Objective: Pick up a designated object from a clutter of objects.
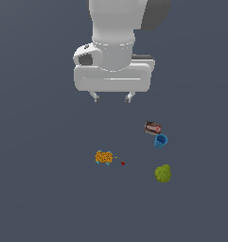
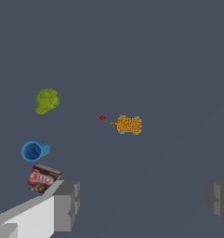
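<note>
A: What's the gripper (image 1: 112,98) doing?
B: Hanging above the surface, jaws spread wide, nothing between them.

A: And the items, big to small?
B: Yellow-green lumpy fruit (image 1: 163,173), then the blue cup (image 1: 160,141) standing upright. The brown box (image 1: 152,127) sits just beside the cup, toward the exterior view's top. The orange patterned piece (image 1: 104,157) lies well apart, a tiny red bit (image 1: 123,163) near it
</note>
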